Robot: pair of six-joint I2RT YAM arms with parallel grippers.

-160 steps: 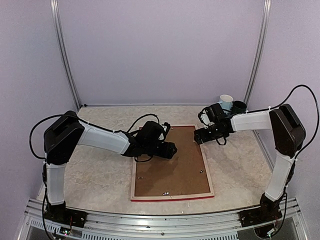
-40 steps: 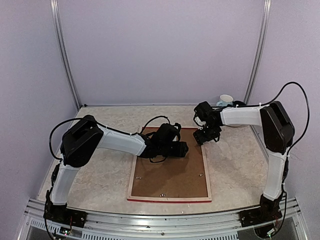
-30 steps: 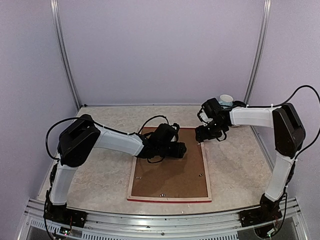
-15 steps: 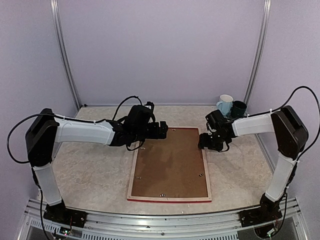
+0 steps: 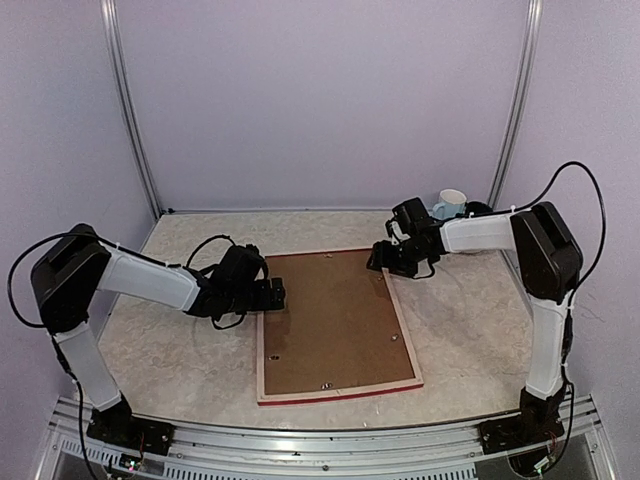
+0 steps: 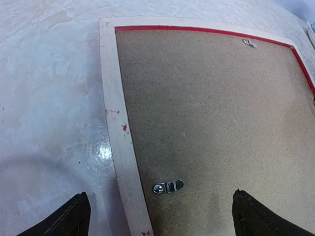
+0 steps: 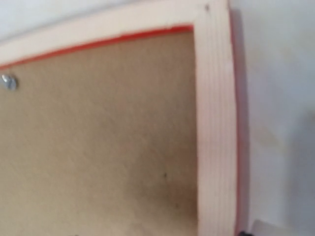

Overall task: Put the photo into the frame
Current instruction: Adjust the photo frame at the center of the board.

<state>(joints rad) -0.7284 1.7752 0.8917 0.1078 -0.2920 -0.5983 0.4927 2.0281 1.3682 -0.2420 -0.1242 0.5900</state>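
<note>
The frame (image 5: 340, 392) lies face down in the middle of the bench (image 5: 170, 350), slightly skewed, with the brown backing board (image 5: 335, 315) seated inside it. The photo is not in view, and you cannot tell whether it lies under the board.

Your left gripper (image 5: 277, 296) hangs over the frame's left rail with its jaws spread wide and holding nothing. In the wrist view, a small metal turn clip (image 6: 168, 187) lies between them. The right gripper (image 5: 384, 257) sits at the frame's far right corner, and the pictures do not show how its jaws stand.

Turning the frame on the bench looks like the job in hand. Lower one left fingertip beside the left rail and guide it gently, keeping the frame flat on the bench. Guide the far corner with the right gripper so the frame cannot skid across the bench.
</note>
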